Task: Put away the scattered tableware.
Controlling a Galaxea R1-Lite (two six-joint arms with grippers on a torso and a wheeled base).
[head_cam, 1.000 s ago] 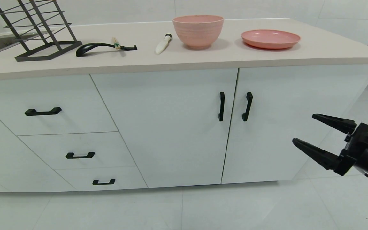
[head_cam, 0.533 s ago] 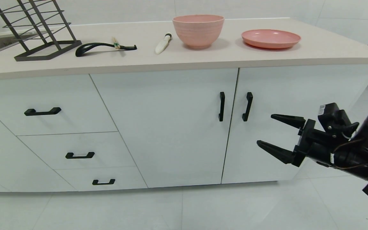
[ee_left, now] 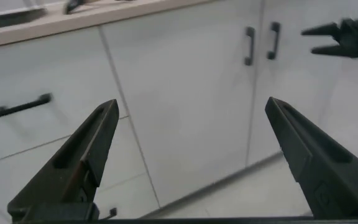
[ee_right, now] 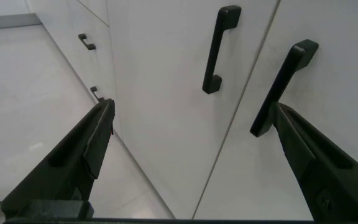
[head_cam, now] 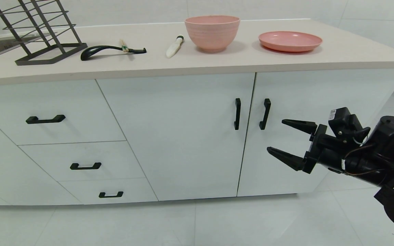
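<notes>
a: right claw [head_cam: 275, 135] is spread wide with nothing in it, hanging low in front of the cabinet, just beside the right door handle [head_cam: 264, 113].
b: and the left claw [ee_left: 191, 106]?
a: wide open as well, empty, down low and facing the cabinet front.
b: so where's the tableware?
a: all up on the tabletop [head_cam: 354, 54], well apart from both claws. pink bowl [head_cam: 212, 32] sits upright near the back, and the pink plate [head_cam: 290, 41] lies flat to its right. a white-handled utensil [head_cam: 173, 48] is just left of the bowl, then a black ladle [head_cam: 108, 50] near the wire rack [head_cam: 39, 37].
b: how will they handle, you reckon?
a: the bowl looks light and stiff, with smooth walls, likely slippery. i'd pinch the rim, one finger inside, one outside. the plate's the tricky one: flat with a low rim, so come in at the edge and bite the lip. for the ladle, take the thin handle about midway so it doesn't swing.
b: breakable?
a: can't tell the material, so treat it gently.
b: and the doors?
a: both shut. my guess is that handle comes first, if the cupboard is where things go.
</notes>
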